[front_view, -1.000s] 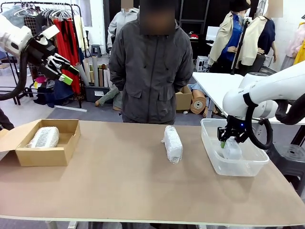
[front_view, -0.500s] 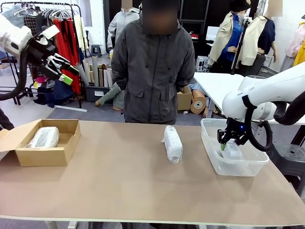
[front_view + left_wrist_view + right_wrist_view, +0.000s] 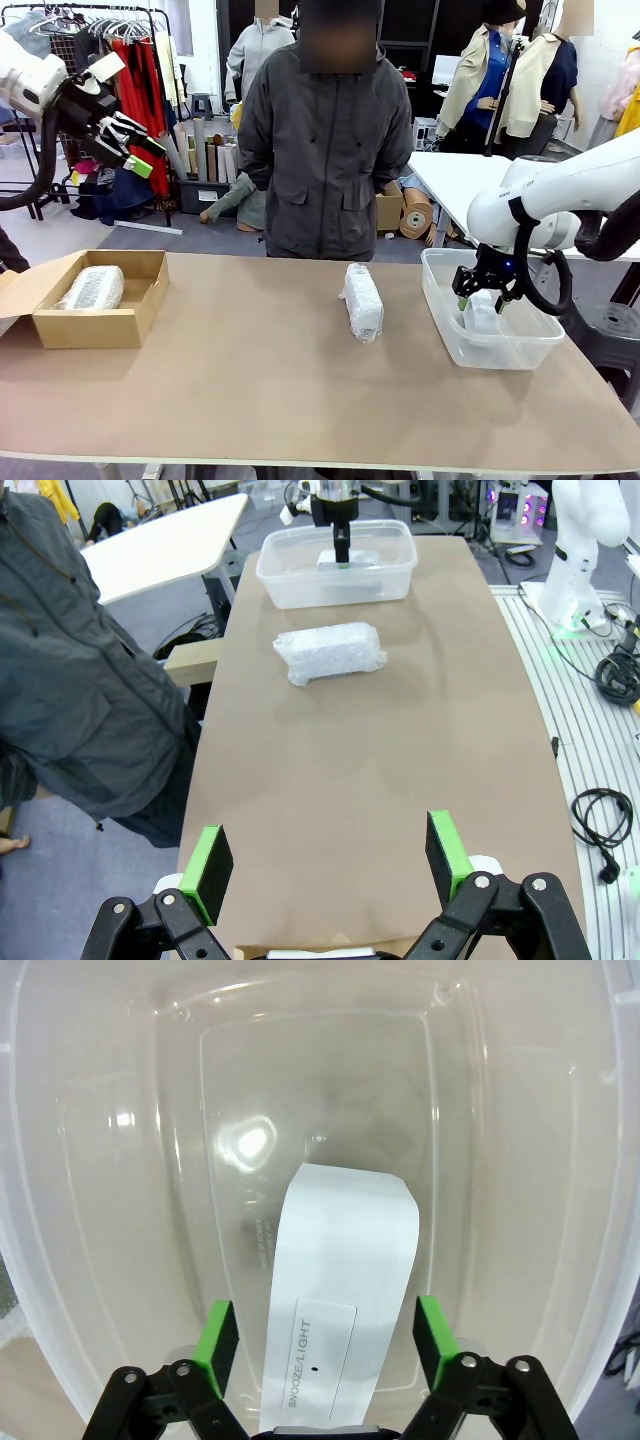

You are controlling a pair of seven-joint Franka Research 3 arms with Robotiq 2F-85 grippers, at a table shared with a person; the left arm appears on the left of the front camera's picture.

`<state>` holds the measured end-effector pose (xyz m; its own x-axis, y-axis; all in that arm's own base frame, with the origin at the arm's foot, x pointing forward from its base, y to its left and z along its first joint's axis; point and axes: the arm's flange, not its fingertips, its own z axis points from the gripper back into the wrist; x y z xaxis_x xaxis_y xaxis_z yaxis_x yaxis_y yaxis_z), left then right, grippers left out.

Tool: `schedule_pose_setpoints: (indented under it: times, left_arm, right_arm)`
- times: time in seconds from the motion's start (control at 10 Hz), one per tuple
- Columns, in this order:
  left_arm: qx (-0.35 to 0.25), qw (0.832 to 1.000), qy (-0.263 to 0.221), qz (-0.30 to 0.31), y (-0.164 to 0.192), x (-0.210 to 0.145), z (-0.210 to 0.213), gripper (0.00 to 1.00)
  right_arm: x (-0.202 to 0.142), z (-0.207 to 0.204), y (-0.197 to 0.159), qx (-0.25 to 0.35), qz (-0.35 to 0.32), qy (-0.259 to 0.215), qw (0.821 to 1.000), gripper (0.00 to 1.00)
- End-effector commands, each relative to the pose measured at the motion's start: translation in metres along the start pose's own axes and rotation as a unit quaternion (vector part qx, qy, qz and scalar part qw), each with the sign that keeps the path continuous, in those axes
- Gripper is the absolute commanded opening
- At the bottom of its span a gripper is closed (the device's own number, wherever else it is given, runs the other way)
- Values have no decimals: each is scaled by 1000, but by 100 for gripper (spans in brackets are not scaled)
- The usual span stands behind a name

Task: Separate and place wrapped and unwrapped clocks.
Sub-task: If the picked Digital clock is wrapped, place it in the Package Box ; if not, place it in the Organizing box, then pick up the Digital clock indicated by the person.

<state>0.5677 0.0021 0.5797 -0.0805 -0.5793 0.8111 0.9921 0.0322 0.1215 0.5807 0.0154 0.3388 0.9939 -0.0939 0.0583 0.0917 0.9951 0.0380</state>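
Right hand (image 3: pixel 325 1332) spread, low inside the clear tub (image 3: pixel 100 1210) at the right end of the surface (image 3: pixel 250 400). Between its green pads (image 3: pixel 218 1335), the bare clock (image 3: pixel 345 1260), flat on the tub floor, print side up, a small gap on either side. Mid-surface, well apart from the tub, one wrapped clock (image 3: pixel 363 301), nothing around it. At the left end, second wrapped clock (image 3: pixel 92 288) inside the cardboard box (image 3: pixel 100 328). Left hand (image 3: pixel 143 155) spread and empty, raised high at the left. Person (image 3: pixel 325 150) standing behind the far edge
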Motion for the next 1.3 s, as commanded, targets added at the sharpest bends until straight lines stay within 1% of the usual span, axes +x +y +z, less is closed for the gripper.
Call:
schedule_pose_setpoints:
  times: [0.0, 0.3, 0.5, 0.8, 0.9, 1.2]
  left_arm:
    - [-1, 1000, -1, 0, -2, 1, 0, 100]
    - [-1, 1000, -1, 0, -2, 1, 0, 100]
    - [-1, 1000, -1, 0, -2, 1, 0, 100]
    - [-1, 1000, -1, 0, -2, 1, 0, 100]
    - [-1, 1000, -1, 0, -2, 1, 0, 100]
    - [-1, 1000, -1, 0, -2, 1, 0, 100]
  right_arm:
    - [2, 6, -1, -14, 0, -1, 1000, 100]
    - [5, 22, -1, -20, -4, -13, 1000, 100]
    - [4, 40, -1, -23, 0, -19, 1000, 100]
    - [2, 53, -3, -15, 5, -24, 1000, 100]
    - [4, 44, 0, -5, 5, -25, 1000, 100]
    - [4, 44, 0, -5, 5, -25, 1000, 100]
